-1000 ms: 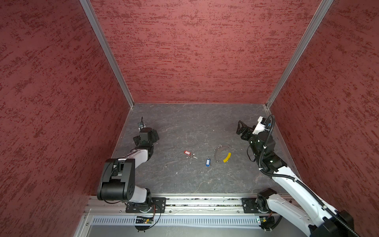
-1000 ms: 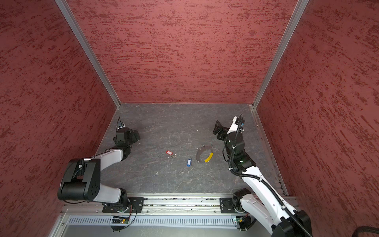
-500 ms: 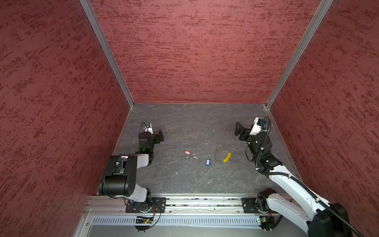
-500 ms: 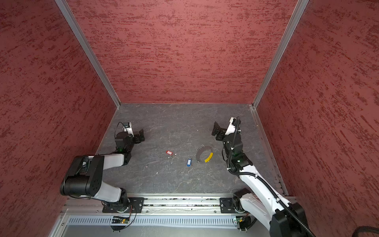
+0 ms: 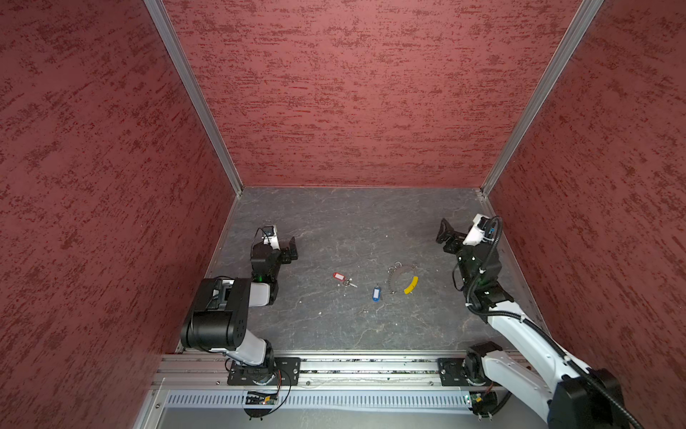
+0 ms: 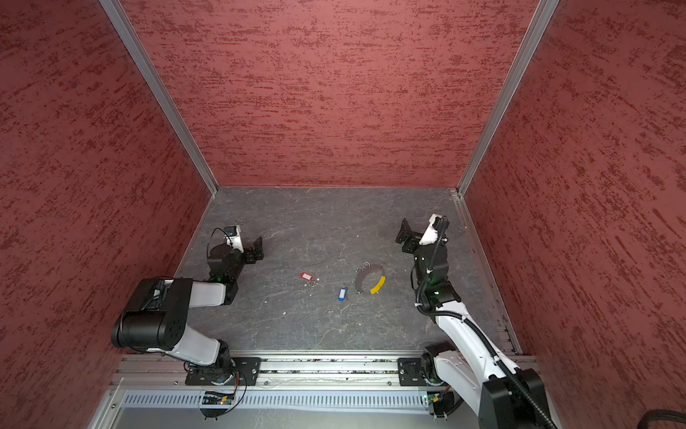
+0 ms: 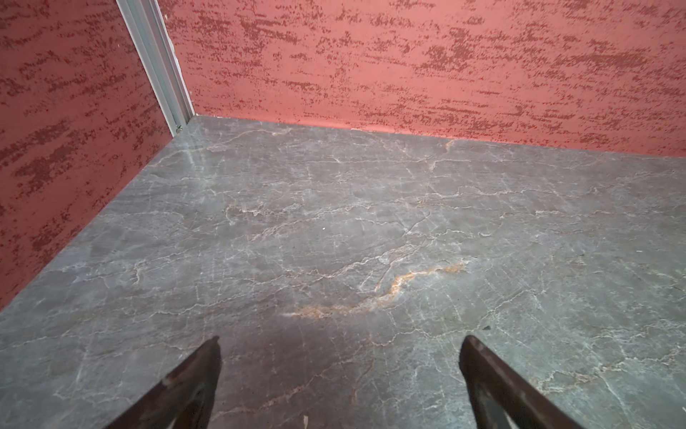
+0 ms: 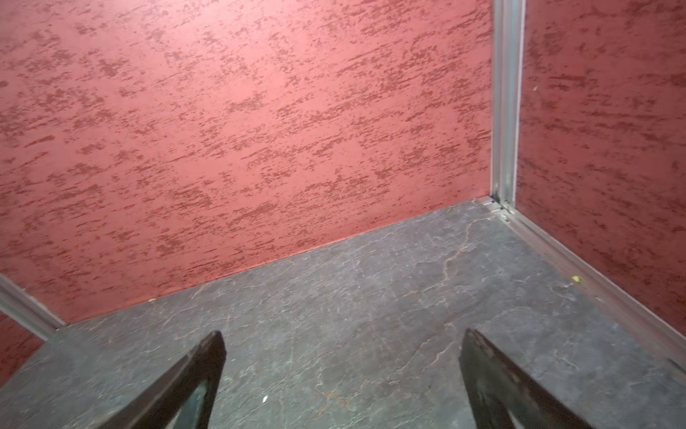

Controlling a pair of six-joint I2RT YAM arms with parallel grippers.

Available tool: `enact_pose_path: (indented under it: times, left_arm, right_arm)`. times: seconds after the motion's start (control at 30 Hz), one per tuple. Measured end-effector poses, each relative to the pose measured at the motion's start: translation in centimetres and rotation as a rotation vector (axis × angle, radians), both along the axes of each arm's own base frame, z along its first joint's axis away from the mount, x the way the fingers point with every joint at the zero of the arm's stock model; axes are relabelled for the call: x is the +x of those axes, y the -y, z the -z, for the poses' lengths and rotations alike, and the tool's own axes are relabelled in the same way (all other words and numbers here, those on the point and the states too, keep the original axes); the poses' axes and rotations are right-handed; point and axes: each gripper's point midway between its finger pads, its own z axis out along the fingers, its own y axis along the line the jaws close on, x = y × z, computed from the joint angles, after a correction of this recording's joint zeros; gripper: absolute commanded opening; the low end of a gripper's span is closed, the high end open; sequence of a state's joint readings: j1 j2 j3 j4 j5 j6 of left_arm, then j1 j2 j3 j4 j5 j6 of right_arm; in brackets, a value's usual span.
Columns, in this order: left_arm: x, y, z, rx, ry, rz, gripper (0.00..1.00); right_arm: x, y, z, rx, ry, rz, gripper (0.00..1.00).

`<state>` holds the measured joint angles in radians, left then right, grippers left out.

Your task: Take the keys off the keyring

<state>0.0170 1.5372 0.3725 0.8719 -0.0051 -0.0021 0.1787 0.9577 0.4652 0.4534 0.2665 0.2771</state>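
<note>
**Grippers.** The left gripper [image 5: 291,251] is clear of the table [image 5: 334,223] on the left side, well apart from the work. In its wrist view the fingers [image 7: 193,379] are spread wide with only bare stone between them. The right gripper [image 5: 446,236] is up near the right wall. Its jaws are equally wide apart and nothing is held. Neither wrist camera shows any of the task's things.

**Task items.** In both top views the keyring [image 5: 401,275] lies flat right of centre, with its yellow segment [image 5: 411,285] on the near right arc. The red-tagged key [image 5: 338,276] lies well apart from the keyring to the left, and I judge it already off. The blue-tagged key [image 5: 376,293] lies just beside the keyring's near left end. At this size I cannot tell whether it is still linked or merely close.

**Step in hand.** Neither arm is engaged. I judge this to be a pause between removals, or the finish if the blue key is free.

**Next move.** If it is still linked, I need the right gripper to pin the keyring by the wire. The left gripper then comes down on the blue tag and draws it along and off. These parts are thin and lie flat, so the approach must be low and precise.
</note>
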Motion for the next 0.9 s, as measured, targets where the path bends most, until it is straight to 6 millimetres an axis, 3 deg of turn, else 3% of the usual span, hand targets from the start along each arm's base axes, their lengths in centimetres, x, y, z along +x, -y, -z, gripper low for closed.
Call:
enact_pose_path:
  times: [0.23, 0.4, 0.57, 0.67, 0.9]
  left_arm:
    - [0.0, -0.1, -0.1, -0.002, 0.003, 0.0, 0.99]
    - [0.0, -0.1, -0.1, -0.002, 0.003, 0.001, 0.99]
    - [0.0, -0.1, -0.1, -0.002, 0.003, 0.0, 0.99]
    - [0.0, -0.1, -0.1, -0.002, 0.003, 0.0, 0.99]
    - [0.0, -0.1, -0.1, -0.002, 0.003, 0.0, 0.99]
  right_arm:
    - [-0.5, 7.0, 2.2, -0.051, -0.011, 0.191, 0.99]
    - [0.0, 9.6, 6.5, -0.071, -0.109, 0.246, 0.99]
    - [1.0, 9.3, 11.8, -0.076, -0.203, 0.186, 0.99]
    - [1.0, 8.4, 13.6, -0.088, -0.219, 0.129, 0.99]
    - [2.0, 6.7, 13.6, -0.121, -0.141, 0.023, 0.99]
